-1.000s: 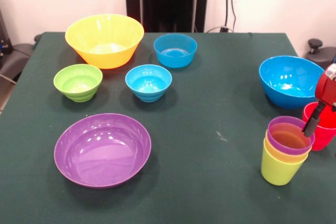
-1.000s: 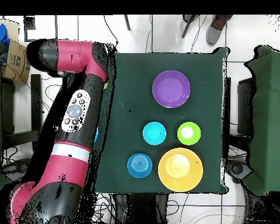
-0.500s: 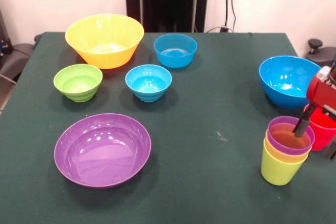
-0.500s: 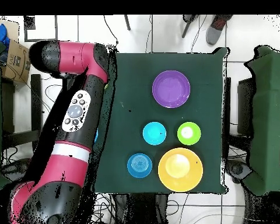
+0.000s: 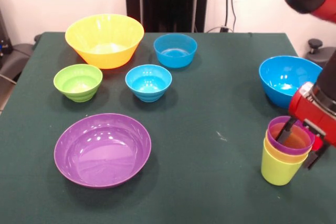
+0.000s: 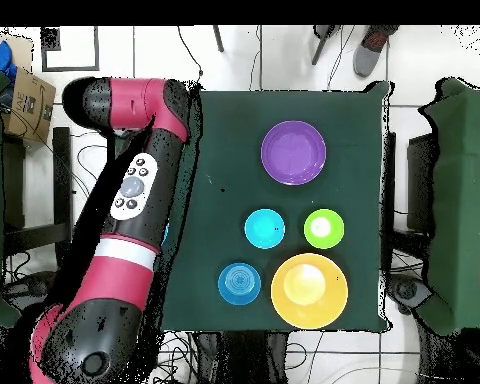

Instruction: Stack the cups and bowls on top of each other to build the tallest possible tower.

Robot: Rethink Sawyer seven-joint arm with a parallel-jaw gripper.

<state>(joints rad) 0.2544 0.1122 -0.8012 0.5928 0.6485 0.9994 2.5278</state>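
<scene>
Red end effector [image 5: 297,142] spread, straddling purple cup [image 5: 290,136] rim

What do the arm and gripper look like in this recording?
The arm is a thick, rounded, glossy red tube with black joints, a white band on its lower link and a grey oval button panel. The gripper has a red boxy body and thin, straight black fingers. No loose cables show on the arm.

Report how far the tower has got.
Done: the purple cup sits nested in the yellow cup, inside the lime green cup.

In hand: the gripper is open, one finger inside the purple cup, one outside its rim.

Left: the yellow-orange bowl, purple bowl, green bowl and three blue bowls remain unstacked.
</scene>
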